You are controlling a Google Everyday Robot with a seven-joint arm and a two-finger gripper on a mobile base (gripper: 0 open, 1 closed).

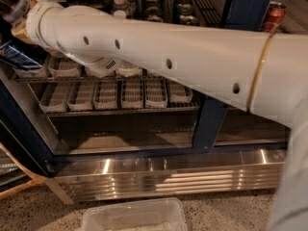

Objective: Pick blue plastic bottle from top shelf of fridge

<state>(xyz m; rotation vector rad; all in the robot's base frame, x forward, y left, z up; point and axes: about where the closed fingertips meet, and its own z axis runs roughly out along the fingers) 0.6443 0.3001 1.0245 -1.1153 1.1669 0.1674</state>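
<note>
My white arm (159, 52) reaches from the right across the open fridge (211, 124) to its upper left. The gripper (10, 7) holds a bottle at the frame's top left edge, at the height of the top shelf (202, 4). A slim bottle with a white cap and pale label (119, 5) stands on the top shelf just above my arm, well to the right of the gripper. Dark cans (183, 8) stand beside it. My arm hides the lower parts of the bottles.
Below the arm is a wire rack with short ridged white trays (120, 93). Blue packets (19, 61) lie at the left. A red can (274, 13) stands at the top right. The ribbed steel base panel (168, 174) and a clear plastic tub (134, 215) are below.
</note>
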